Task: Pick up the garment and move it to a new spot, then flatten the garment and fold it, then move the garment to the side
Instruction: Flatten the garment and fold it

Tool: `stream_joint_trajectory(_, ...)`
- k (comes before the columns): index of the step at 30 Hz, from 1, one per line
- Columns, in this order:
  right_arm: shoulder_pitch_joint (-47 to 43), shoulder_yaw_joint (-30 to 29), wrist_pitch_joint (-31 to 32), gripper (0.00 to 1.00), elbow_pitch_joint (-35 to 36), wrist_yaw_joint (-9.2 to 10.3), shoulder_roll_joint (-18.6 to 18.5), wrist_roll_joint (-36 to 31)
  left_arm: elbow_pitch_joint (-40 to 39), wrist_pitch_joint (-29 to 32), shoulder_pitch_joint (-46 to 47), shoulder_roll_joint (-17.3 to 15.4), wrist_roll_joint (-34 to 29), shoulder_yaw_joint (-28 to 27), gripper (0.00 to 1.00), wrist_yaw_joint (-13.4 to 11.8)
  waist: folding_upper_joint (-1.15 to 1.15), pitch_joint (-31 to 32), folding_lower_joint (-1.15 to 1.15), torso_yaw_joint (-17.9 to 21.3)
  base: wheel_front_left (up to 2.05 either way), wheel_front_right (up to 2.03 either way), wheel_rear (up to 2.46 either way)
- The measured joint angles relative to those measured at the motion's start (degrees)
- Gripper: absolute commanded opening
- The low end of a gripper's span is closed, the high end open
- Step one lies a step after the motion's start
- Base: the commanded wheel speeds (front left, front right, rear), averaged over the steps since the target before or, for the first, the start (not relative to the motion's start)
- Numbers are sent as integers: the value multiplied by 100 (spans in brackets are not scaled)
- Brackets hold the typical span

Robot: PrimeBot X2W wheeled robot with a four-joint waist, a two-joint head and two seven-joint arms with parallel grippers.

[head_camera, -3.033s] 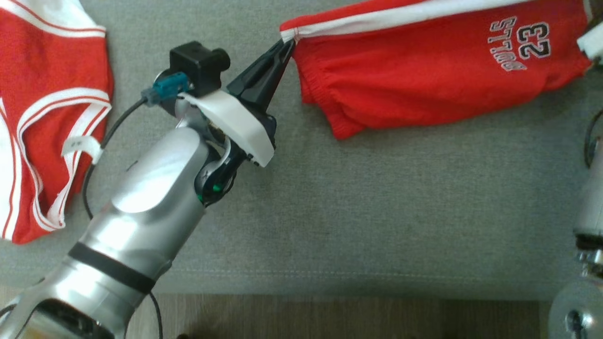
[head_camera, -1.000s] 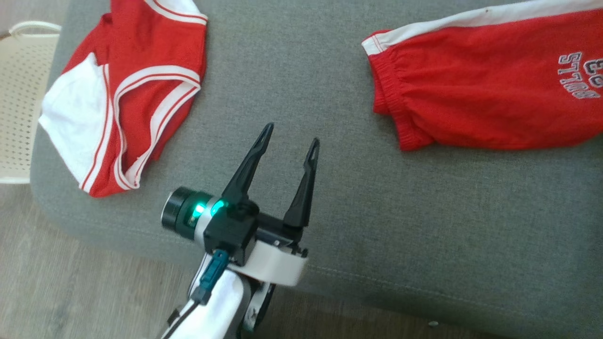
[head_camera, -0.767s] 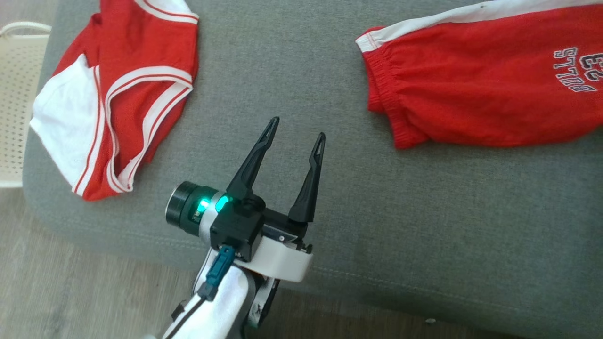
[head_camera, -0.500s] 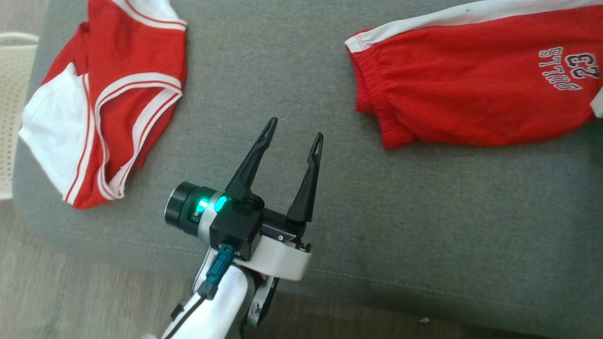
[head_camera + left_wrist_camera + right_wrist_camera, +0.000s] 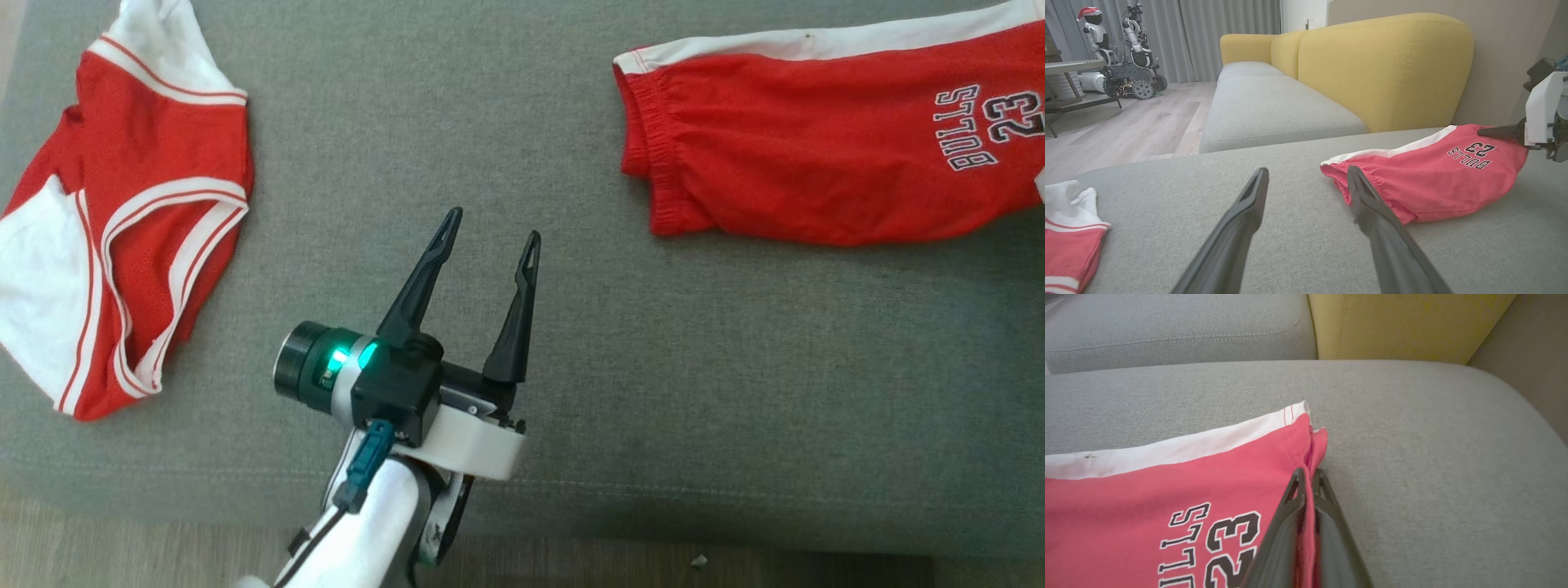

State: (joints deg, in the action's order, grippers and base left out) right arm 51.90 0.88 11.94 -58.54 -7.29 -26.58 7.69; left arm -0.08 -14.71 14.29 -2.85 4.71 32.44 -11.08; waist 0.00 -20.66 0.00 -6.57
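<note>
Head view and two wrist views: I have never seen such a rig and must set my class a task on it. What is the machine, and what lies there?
It is a two-armed robot. One camera looks down from its head; one sits on each wrist, looking along two dark fingers. On the grey fabric sofa cushion lie red shorts with a white stripe and a red-and-white jersey. The left gripper hovers open, holding nothing. The right gripper is shut on the shorts' edge.
</note>
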Motion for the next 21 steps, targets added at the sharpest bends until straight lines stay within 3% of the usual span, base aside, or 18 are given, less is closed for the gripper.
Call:
stream_joint_trajectory(5,-1,296,1,0,241,0,-32,-122,123,0,-31,0,86,5,100,33,0,152,0,50,0,0,0)
stream_joint_trajectory(14,-15,1190,166,0,1116,0,579,-149,296,0,-249,-1,89,-8,100,-11,0,513,0,-51,0,0,0)
stream_joint_trajectory(21,-314,1436,366,0,1513,0,1214,-116,378,0,-387,-1,127,-10,100,-87,0,718,0,-270,0,0,0)
